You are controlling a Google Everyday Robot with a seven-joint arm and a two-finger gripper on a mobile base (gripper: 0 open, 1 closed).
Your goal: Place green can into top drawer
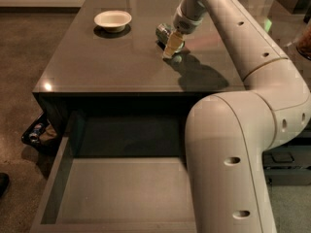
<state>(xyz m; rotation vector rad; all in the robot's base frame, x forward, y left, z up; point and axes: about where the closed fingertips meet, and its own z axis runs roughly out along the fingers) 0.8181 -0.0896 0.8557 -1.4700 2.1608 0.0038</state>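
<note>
The green can lies on its side on the dark desk top, right of the middle, with a shiny metal end facing left. My gripper reaches down from the upper right and sits right at the can's near right side, low over the desk top. The top drawer is pulled out wide open below the desk's front edge. Its light grey floor is bare. My big white arm covers the drawer's right part.
A white bowl stands on the desk at the back left. A dark bin with small items sits on the floor left of the desk. A dark shoe tip shows at the left edge.
</note>
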